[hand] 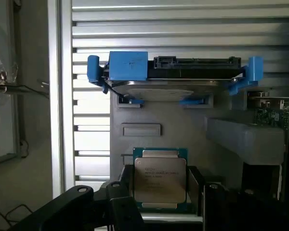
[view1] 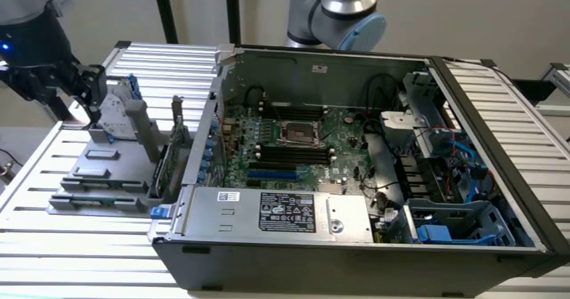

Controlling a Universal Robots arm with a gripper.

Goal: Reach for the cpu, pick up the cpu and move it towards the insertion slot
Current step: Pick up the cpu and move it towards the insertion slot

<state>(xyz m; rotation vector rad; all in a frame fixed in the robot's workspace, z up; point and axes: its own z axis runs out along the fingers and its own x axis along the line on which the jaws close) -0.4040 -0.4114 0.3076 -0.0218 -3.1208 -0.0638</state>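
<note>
Pincer [hand: 162, 215] first, my black metal one: the small, flat, square cpu [hand: 160, 179], with a silver-grey lid and green rim, lies right at its tip, lid facing my wrist camera. I am clamped on the cpu. The cpu is close to square, so it has hardly any long axis. Its slightly longer side runs towards the hard drive, and the printed lines on the lid run crosswise to that. Its edges lie parallel to those of the grey moulded parts holder [hand: 183, 139], and it looks level.

Just beyond the cpu the holder has a shallow rectangular recess [hand: 141, 129]. Beyond that the silver hard drive [hand: 173, 77] stands on edge in its blue plastic frame. Under it all is the white slatted table [hand: 91, 139].

In the exterior view my pincer [view1: 87, 102] hangs over the holder [view1: 98, 179] beside the upright drive, at the exterior view's left. The insertion slot [view1: 298, 133], a square socket with a shiny metal frame and dark centre, lies well apart towards the exterior view's right. It sits on the green motherboard [view1: 348, 129] inside the open grey computer case [view1: 312, 265], past the case's side wall. I judge the whole carry turns on that sideways gap and that wall.
</note>
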